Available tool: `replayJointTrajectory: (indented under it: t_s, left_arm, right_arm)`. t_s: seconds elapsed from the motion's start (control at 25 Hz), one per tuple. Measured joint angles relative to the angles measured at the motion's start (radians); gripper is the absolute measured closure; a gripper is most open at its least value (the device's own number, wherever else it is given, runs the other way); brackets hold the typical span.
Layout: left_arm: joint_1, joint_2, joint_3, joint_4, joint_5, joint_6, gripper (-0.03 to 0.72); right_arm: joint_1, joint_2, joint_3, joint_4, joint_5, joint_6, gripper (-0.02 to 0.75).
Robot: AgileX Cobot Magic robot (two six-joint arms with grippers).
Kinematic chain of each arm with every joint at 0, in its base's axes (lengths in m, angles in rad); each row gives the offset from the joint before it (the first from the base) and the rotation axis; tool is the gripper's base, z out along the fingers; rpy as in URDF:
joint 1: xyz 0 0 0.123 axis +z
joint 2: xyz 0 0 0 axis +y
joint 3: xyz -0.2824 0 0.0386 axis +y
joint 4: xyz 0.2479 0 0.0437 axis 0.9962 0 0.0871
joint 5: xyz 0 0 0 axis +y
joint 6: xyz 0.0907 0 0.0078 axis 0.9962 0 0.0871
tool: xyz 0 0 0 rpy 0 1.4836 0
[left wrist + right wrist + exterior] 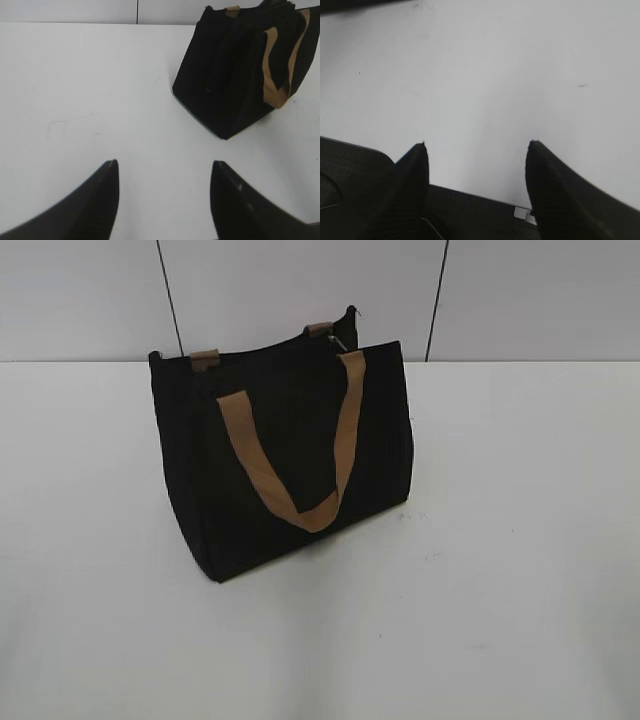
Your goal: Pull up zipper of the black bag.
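Black bag (290, 470) is standing upright toward the bench's far edge; left gripper (165, 167) and right gripper (476, 146) are gaping wide, holding nothing.

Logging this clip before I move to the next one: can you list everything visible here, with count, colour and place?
bag: one, black, standing on the table, left of centre in the exterior view, toward the wall.
handles: two, tan; one hangs down the bag's near face, the other shows only as short bits at the top rim.
zipper: one, small silvery slider at the rim's far right end; track hard to make out.
table: one, white.
wall: grey-white panels with dark seams, behind the table.
left gripper: one, black, open, over bare table, short of the bag.
right gripper: one, black, open, over bare table.
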Motion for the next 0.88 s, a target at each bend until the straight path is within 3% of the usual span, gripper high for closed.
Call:
replayJointTrajectory:
  t_s: [0.44, 0.88]
  left_arm:
    - [0.0, 0.0, 0.0, 0.0, 0.0, 0.0, 0.252]
    - [0.0, 0.0, 0.0, 0.0, -0.001, 0.0, 0.252]
  right_arm:
    - [0.0, -0.206, 0.001, 0.0, 0.0, 0.0, 0.26]
    - [0.0, -0.211, 0.002, 0.002, 0.0, 0.007, 0.26]
